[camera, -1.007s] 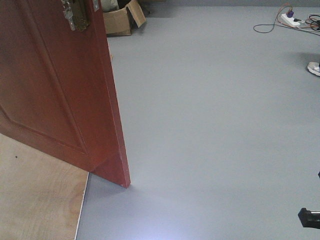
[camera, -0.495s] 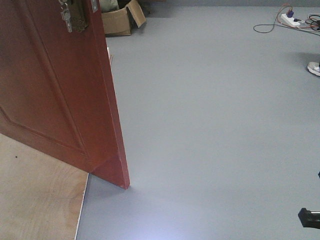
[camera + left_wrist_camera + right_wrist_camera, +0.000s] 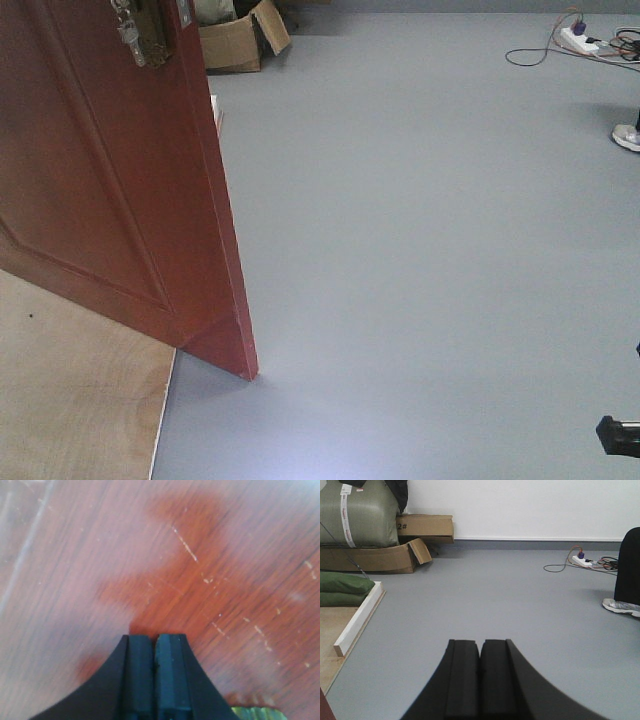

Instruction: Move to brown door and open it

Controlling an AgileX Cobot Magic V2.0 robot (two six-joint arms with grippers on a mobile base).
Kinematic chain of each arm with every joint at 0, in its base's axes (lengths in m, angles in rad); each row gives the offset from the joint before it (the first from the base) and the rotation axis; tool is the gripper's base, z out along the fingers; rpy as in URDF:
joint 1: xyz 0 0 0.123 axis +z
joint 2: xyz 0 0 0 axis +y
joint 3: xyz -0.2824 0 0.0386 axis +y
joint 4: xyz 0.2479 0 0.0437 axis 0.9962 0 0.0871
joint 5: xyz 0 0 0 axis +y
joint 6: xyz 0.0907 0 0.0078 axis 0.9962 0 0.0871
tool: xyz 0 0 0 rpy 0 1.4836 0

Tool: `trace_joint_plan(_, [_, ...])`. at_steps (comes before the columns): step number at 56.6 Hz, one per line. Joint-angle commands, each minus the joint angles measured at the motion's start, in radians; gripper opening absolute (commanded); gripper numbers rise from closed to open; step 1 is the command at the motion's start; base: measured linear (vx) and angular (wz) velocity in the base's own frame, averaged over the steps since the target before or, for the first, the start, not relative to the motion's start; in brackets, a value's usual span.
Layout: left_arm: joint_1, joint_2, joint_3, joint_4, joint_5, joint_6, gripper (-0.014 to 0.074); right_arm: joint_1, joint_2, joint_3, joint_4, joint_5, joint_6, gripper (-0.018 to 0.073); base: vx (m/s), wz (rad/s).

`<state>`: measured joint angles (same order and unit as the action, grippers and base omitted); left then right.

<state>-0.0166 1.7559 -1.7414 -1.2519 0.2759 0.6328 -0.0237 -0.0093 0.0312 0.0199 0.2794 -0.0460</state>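
Observation:
The brown door (image 3: 110, 190) fills the left of the front view, glossy red-brown with panel moulding, its free edge slanting down to the grey floor. A brass lock plate with keys (image 3: 140, 35) shows at its top. In the left wrist view my left gripper (image 3: 153, 639) is shut with nothing in it, its tips right up against the door's wood-grain face (image 3: 200, 570). My right gripper (image 3: 480, 644) is shut and empty, held over open grey floor away from the door.
A cardboard box (image 3: 240, 40) lies beyond the door. Green sacks (image 3: 355, 515) sit on boxes at the wall, with a white beam (image 3: 360, 617) edging a plywood platform (image 3: 70, 400). A power strip with cables (image 3: 585, 40) and a person's shoe (image 3: 627, 135) are at right.
The door's free edge has swung slightly left in the front view, and the lock plate has shifted left. Both grippers stay shut.

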Motion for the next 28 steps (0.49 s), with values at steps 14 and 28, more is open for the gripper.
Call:
trace_joint_plan(14, [-0.003, -0.047, -0.040, -0.024, -0.024, 0.001, -0.0003, -0.007, -0.013, 0.006, -0.006, -0.082, -0.005, 0.0000, 0.03, -0.01])
trace_joint_plan(28, [-0.003, -0.047, -0.040, -0.024, -0.024, 0.001, -0.0003, -0.007, -0.013, 0.006, -0.006, -0.082, -0.005, 0.0000, 0.06, -0.01])
